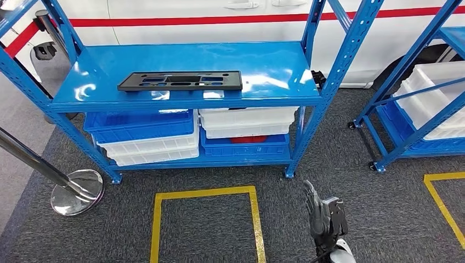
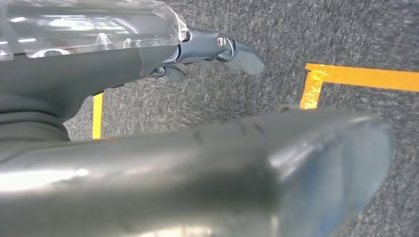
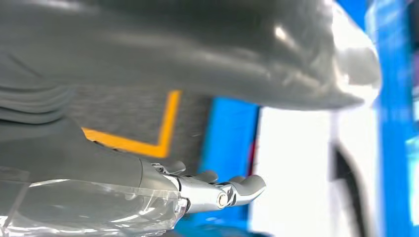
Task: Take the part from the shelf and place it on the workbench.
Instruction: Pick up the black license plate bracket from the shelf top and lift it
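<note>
Head view: right hand (image 1: 327,219) hangs low w/ fingers (image 1: 312,204) loosely apart, holding nothing, well short of the blue shelf (image 1: 274,66). Part (image 1: 181,80), a flat black plate, lies on shelf's top deck, up and left of those fingers, long axis along the front edge. Left hand (image 2: 207,52) also empty, fingers a bit curled over carpet; right looks nearer, though I can't be sure.

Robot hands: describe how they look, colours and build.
The right robot hand has dark grey fingers beside a black block above a silver wrist. Up close, both the right and left robot hand show a thick grey thumb, metal fingers and a clear glossy cover.
</note>
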You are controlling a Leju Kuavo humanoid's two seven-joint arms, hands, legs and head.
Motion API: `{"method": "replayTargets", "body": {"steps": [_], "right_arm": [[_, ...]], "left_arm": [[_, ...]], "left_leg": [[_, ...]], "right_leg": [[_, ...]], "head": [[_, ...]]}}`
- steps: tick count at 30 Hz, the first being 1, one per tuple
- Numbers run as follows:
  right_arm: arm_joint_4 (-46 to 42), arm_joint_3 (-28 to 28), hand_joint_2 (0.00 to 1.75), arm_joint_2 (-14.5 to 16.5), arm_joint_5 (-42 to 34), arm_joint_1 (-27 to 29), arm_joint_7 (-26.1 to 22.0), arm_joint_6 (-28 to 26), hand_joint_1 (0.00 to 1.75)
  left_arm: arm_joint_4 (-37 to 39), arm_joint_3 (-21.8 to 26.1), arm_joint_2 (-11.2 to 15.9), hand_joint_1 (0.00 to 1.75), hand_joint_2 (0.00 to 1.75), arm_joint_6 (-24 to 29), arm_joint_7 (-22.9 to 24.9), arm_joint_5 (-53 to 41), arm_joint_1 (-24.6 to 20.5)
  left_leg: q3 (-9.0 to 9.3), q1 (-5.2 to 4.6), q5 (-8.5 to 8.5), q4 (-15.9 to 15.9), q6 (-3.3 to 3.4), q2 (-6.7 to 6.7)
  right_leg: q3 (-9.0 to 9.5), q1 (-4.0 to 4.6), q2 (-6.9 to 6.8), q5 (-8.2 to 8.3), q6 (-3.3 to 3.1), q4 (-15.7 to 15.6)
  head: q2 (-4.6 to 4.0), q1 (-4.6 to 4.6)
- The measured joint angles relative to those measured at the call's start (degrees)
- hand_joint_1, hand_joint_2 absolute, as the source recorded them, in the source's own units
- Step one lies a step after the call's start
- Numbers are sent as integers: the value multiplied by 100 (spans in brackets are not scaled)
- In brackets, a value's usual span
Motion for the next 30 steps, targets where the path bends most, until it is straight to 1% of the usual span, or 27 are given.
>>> {"method": "replayTargets", "body": {"steps": [1, 2, 3, 4, 5, 7, 8, 9, 10, 11, 12, 13, 14, 15, 16, 18, 19, 20, 22, 23, 24, 25, 26, 27, 28, 29, 30], "right_arm": [[-139, 56, 0, 0, -49, -11, -37, 35, 0], [-292, 117, 0, 0, -102, -14, -80, 77, 0], [-472, 185, 0, 0, -168, -20, -133, 126, 0], [-682, 272, 0, 0, -246, -38, -199, 184, 0], [-891, 364, 0, 0, -327, -64, -271, 248, 0], [-1269, 536, 0, 0, -479, -113, -403, 369, 0], [-1429, 607, 0, 0, -545, -123, -457, 420, 0], [-1601, 682, 0, 0, -615, -128, -513, 472, 0], [-1778, 758, 0, 0, -685, -135, -571, 525, 0], [-1963, 838, 0, 0, -755, -155, -633, 581, 0], [-2167, 926, 0, -1, -833, -187, -703, 639, 0], [-2361, 1013, 0, -1, -904, -224, -768, 695, 0], [-2558, 1106, 0, -2, -978, -260, -834, 752, 0], [-2749, 1201, 0, -2, -1051, -286, -896, 805, 0], [-2922, 1290, 0, -3, -1120, -301, -953, 854, 0], [-3294, 1461, 0, -10, -1272, -316, -1080, 958, 0], [-3469, 1543, 0, -13, -1347, -330, -1140, 1012, 0], [-3647, 1628, 0, -15, -1423, -344, -1202, 1071, 0], [-3953, 1785, 0, -15, -1566, -361, -1301, 1191, 0], [-4098, 1850, 0, -15, -1635, -360, -1334, 1252, 0], [-4228, 1903, 0, -15, -1698, -356, -1355, 1308, 0], [-4358, 1953, 0, -15, -1762, -355, -1366, 1360, 0], [-4491, 2006, 0, -15, -1823, -355, -1374, 1409, 0], [-4601, 2051, 0, -15, -1871, -356, -1380, 1444, 0], [-4699, 2089, 0, -16, -1909, -355, -1383, 1470, 0], [-4786, 2121, 0, -16, -1937, -346, -1386, 1482, 0], [-4871, 2152, 0, -17, -1966, -335, -1389, 1490, 0]], "left_arm": [[8, 40, -5, 0, 0, 1, -2, -26, -5], [18, 92, -15, 0, 0, 2, -6, -58, -9], [27, 149, -25, 0, 0, 3, -14, -93, -18], [37, 217, -36, 0, 0, 3, -24, -132, -33], [46, 288, -47, 0, 0, 4, -35, -172, -53], [61, 419, -63, 0, 0, 4, -52, -247, -90], [71, 482, -74, 0, 0, 4, -59, -282, -101], [82, 549, -86, 0, 0, 4, -67, -317, -107], [94, 616, -101, 0, 0, 4, -77, -350, -111], [106, 684, -119, 0, 0, 3, -87, -385, -120], [120, 754, -142, 0, 0, 1, -98, -421, -131], [138, 822, -169, 0, 0, -2, -108, -454, -150], [153, 890, -193, 0, 0, -5, -116, -487, -172], [169, 962, -213, 0, 0, -10, -123, -522, -193], [181, 1032, -227, 0, 0, -13, -129, -551, -210], [195, 1168, -240, 0, 0, -22, -147, -620, -233], [203, 1233, -246, 0, 0, -28, -157, -652, -242], [213, 1295, -250, 0, 0, -36, -169, -690, -253], [236, 1422, -260, 0, 0, -51, -189, -761, -268], [247, 1483, -261, 0, 0, -58, -198, -797, -272], [255, 1541, -262, 0, 0, -67, -207, -830, -273], [262, 1592, -261, 0, 0, -81, -216, -868, -275], [267, 1640, -261, 0, 0, -97, -227, -904, -278], [270, 1675, -261, 0, 0, -112, -237, -938, -281], [274, 1700, -263, 0, 0, -124, -246, -965, -289], [280, 1722, -266, 0, 0, -133, -253, -986, -298], [287, 1740, -268, 0, 0, -141, -262, -1010, -306]], "left_leg": [[-11, -13, 15, -15, 21, -1], [-14, -9, 33, -27, 57, 0], [-13, -7, 50, -47, 97, 1], [-13, -4, 69, -69, 140, 8], [-13, -6, 82, -85, 177, 16], [-22, -36, 84, -85, 222, 28], [-21, -54, 81, -83, 233, 29], [-16, -72, 77, -81, 243, 28], [-6, -92, 73, -79, 249, 26], [10, -113, 68, -79, 253, 25], [23, -125, 63, -80, 256, 25], [27, -143, 56, -75, 252, 27], [21, -148, 53, -73, 239, 30], [11, -145, 51, -73, 219, 34], [5, -145, 52, -79, 194, 39], [2, -157, 18, -37, 136, 44], [-37, -161, -55, 76, 106, 39], [-139, -155, -186, 311, 69, 31], [-503, -88, -518, 1028, -5, 19], [-686, -51, -625, 1359, -44, 19], [-790, -16, -632, 1524, -80, 19], [-784, 15, -525, 1469, -114, 21], [-661, 46, -316, 1183, -148, 22], [-475, 79, -96, 773, -182, 22], [-284, 87, 42, 386, -198, 15], [-150, 88, 108, 120, -172, 4], [-90, 77, 91, 0, -125, -6]], "right_leg": [[-8, 2, 4, 9, 40, -6], [-12, -7, 0, 6, 77, -9], [-31, -16, -14, -33, 108, 34], [-97, -26, -31, -131, 131, 175], [-223, -33, -49, -288, 146, 442], [-595, -32, -65, -642, 158, 1217], [-749, -30, -65, -728, 158, 1528], [-815, -26, -65, -702, 147, 1645], [-772, -13, -66, -569, 123, 1534], [-621, 9, -67, -353, 77, 1202], [-422, 46, -76, -150, 6, 772], [-245, 81, -95, -9, -58, 387], [-127, 111, -112, 66, -105, 121], [-78, 134, -126, 72, -133, -2], [-73, 142, -129, 69, -135, -31], [-26, 91, -119, 107, -144, -124], [10, 59, -119, 127, -153, -179], [47, 26, -120, 143, -159, -228], [70, 18, -117, 127, -165, -242], [76, 12, -111, 113, -156, -240], [89, 3, -103, 95, -139, -237], [108, -15, -95, 72, -112, -230], [135, -38, -88, 42, -78, -215], [164, -60, -83, 1, -36, -191], [182, -68, -76, -46, 15, -157], [193, -67, -72, -85, 65, -132], [200, -61, -68, -111, 110, -116]], "head": [[0, 0], [0, 0], [0, 1], [0, 1], [0, 1], [0, 0], [0, 0], [0, 0], [0, 0], [0, 0], [0, 0], [0, 0], [0, 0], [0, 0], [0, 0], [0, -1], [0, -2], [0, -3], [0, -4], [0, -4], [0, -4], [0, -4], [0, -4], [0, -4], [0, -4], [0, -3], [0, -3]]}}
